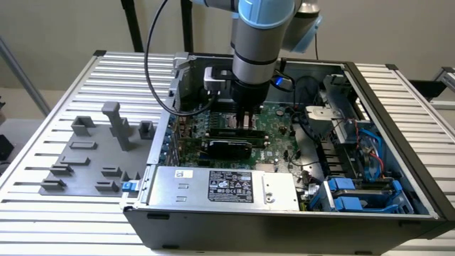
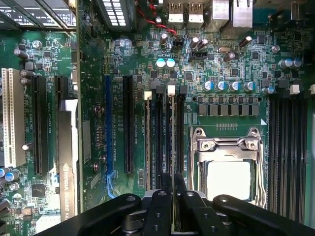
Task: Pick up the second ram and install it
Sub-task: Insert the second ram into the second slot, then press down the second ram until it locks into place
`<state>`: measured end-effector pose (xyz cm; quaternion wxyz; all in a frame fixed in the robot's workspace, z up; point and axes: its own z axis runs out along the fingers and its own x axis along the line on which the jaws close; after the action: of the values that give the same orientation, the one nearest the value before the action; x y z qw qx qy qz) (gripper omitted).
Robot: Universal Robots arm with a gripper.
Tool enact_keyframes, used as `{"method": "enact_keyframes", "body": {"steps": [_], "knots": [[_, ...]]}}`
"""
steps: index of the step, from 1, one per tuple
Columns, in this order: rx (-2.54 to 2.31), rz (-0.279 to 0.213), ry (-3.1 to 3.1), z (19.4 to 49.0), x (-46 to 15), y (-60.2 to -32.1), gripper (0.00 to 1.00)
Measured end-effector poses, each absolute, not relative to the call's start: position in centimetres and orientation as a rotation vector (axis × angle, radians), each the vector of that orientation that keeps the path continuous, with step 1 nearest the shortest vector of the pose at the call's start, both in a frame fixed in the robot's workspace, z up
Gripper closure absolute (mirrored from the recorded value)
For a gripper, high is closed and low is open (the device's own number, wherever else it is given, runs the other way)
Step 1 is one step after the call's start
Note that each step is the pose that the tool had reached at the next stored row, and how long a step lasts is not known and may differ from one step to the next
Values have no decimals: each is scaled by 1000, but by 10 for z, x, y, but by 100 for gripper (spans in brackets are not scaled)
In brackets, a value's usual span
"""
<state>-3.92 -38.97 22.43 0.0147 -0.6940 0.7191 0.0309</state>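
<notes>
The arm's black end effector hangs inside the open dark-grey computer case, fingers drawn close together around the top edge of the thin green ram stick, which stands upright in a black memory slot beside the silver processor socket.

exterior: I look down from high and in front at the open computer case on the tabletop | wrist: close, straight down on the motherboard | shared: motherboard
</notes>
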Motion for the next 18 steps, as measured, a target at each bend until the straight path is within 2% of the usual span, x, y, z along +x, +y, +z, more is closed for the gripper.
{"method": "enact_keyframes", "body": {"steps": [7,8,14,18], "knots": [[-2160,96,2238,224,-39,-390,100],[-2160,96,2238,224,-39,-390,0],[-2160,96,2238,226,-39,-390,0],[-2160,96,2238,240,-39,-390,0]]}}
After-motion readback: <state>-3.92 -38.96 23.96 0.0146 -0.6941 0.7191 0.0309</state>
